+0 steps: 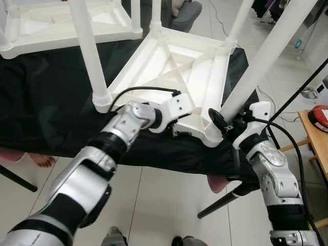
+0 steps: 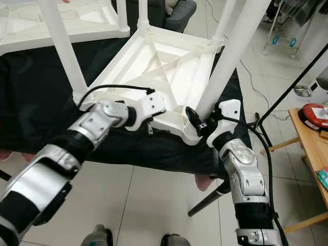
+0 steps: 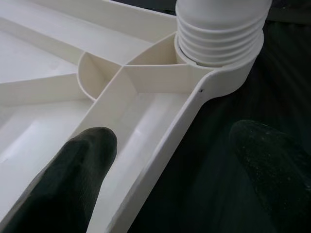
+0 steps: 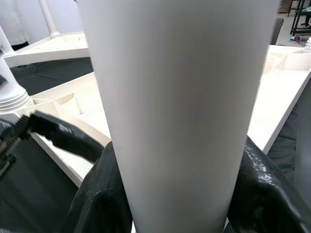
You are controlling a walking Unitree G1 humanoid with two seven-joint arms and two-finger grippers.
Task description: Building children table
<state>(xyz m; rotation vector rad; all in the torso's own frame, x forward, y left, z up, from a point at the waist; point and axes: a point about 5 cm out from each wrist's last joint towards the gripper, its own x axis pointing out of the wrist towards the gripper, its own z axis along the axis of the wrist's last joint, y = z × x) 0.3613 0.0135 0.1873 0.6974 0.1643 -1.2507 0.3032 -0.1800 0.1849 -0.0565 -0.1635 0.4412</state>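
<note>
My right gripper (image 4: 180,194) clamps the white table leg (image 1: 266,61); my left gripper (image 3: 170,170), fingers apart, straddles the upturned tabletop (image 1: 174,66) rim

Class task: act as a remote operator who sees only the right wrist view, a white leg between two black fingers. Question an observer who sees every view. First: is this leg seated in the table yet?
Observer: Its lower end sits in the near corner socket of the upturned white tabletop. The right gripper clamps the white leg just above that socket.
Operator: How does the leg stand?
Observer: Upright, standing straight up from the tabletop.
Operator: Where is the other gripper?
Observer: The left gripper is open, straddling the tabletop's near edge beside that socket, one finger inside the tray, one over the black cloth.
Operator: Are other legs fitted?
Observer: Yes, another leg stands in the left corner socket.
</note>
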